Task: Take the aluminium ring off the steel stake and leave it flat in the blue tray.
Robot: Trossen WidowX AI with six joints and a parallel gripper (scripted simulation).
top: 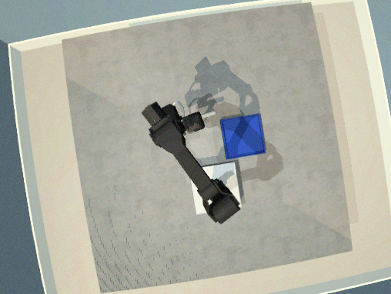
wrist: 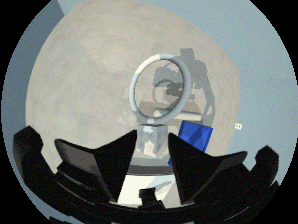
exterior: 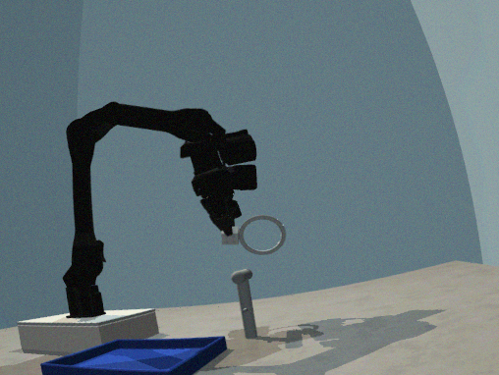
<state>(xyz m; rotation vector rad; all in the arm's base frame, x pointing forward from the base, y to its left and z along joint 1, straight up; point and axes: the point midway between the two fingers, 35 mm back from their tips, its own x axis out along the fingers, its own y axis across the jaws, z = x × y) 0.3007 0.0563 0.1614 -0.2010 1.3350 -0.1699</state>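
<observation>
Some gap between ring and stake

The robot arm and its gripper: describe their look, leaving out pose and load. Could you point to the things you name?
The arm (top: 191,163) (exterior: 81,196) is matte black, with blocky joints and slim straight links. The gripper (exterior: 229,231) (wrist: 152,135) is black too, its fingers angular and tapering. No cable or marking is discernible.

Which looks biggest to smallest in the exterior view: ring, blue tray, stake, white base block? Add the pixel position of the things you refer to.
1. blue tray (top: 223,139) (exterior: 206,356) (wrist: 204,128)
2. white base block (top: 197,200) (exterior: 59,338)
3. stake (exterior: 247,311) and ring (exterior: 241,236) (wrist: 187,90): too close to rank; the stake is taller, the ring wider.
</observation>
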